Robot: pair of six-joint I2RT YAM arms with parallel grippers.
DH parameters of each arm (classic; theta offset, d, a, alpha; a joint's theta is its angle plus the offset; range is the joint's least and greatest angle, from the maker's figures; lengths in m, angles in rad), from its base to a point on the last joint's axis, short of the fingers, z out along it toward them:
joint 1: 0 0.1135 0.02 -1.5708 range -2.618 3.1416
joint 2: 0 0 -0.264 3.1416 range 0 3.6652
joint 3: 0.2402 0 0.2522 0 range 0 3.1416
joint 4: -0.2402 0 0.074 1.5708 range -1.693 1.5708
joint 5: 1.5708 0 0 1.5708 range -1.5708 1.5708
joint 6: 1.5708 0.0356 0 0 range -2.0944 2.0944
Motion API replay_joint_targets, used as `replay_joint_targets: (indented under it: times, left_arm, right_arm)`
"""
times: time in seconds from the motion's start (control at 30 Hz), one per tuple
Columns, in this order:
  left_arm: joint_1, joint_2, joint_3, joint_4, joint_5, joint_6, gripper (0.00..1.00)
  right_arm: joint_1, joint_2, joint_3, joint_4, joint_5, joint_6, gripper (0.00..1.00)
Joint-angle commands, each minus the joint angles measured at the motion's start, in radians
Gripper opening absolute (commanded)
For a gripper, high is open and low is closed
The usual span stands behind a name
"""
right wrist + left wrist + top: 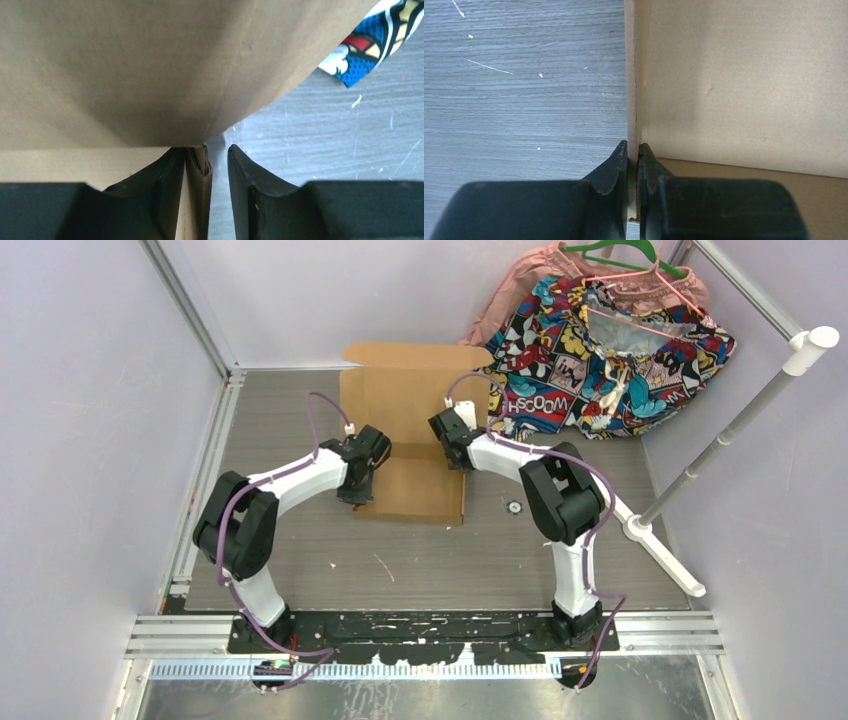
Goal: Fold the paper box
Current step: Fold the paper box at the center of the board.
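The grey wood-grain tabletop [420,560] is enclosed by pale walls. Bare surface is seen to the left of the cardboard and between it and the arm bases.

The paper box [415,390] is set at the middle of the tabletop, towards the far wall. Its rear panel is raised upright, while the base panel [425,490] lies flat with its near edge turned to the arms.

The far right corner is taken up by a comic-print cloth [600,350], whose edge is found just beside the box's right edge. A pink garment [520,290] is heaped behind it. A white pipe stand [730,430] is leaned along the right side, so less room is left there.

The left arm [290,480] is bent inward to the box's left edge, and the right arm [520,465] to its right edge.

In the left wrist view, the left side wall [631,75] is seen standing on edge, with bare tabletop to its left and the box interior to its right. The left jaws are closed narrowly upon this wall, and both black fingers [611,170] are pressed against the cardboard.

In the right wrist view, the right jaws are parted part way. A raised cardboard flap [197,200] is touched by one finger [150,200], and a gap is left between the flap and the other finger. Bare tabletop and a corner of the cloth are visible beyond.
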Motion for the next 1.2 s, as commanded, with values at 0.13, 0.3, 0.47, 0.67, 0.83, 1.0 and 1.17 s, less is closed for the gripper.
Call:
replay_joint_targets:
  times: [0.13, 0.3, 0.47, 0.67, 0.83, 1.0, 1.17]
  left_arm:
    - [-0.001, 0.018, 0.024, -0.037, -0.065, -0.002, 0.08]
    - [0.0, 0.011, 0.029, -0.039, -0.063, -0.011, 0.08]
    - [-0.001, 0.006, 0.02, -0.043, -0.072, -0.025, 0.09]
    - [-0.001, 0.007, 0.011, -0.039, -0.072, -0.053, 0.08]
    - [0.0, -0.01, -0.005, -0.035, -0.086, -0.066, 0.09]
    - [-0.001, -0.017, -0.007, -0.035, -0.09, -0.069, 0.13]
    - [-0.001, -0.02, 0.0, -0.043, -0.093, -0.067, 0.18]
  right_arm:
    - [0.027, -0.187, -0.112, -0.116, -0.061, 0.021, 0.49]
    - [0.059, -0.254, -0.159, -0.153, -0.08, 0.049, 0.75]
    - [0.08, -0.326, -0.195, -0.183, -0.092, 0.086, 0.68]
    - [0.116, -0.34, -0.227, -0.19, -0.097, 0.128, 0.6]
    - [0.138, -0.321, -0.269, -0.163, -0.12, 0.156, 0.48]
    - [0.163, -0.303, -0.293, -0.147, -0.125, 0.169, 0.34]
    - [0.164, -0.275, -0.297, -0.128, -0.133, 0.172, 0.09]
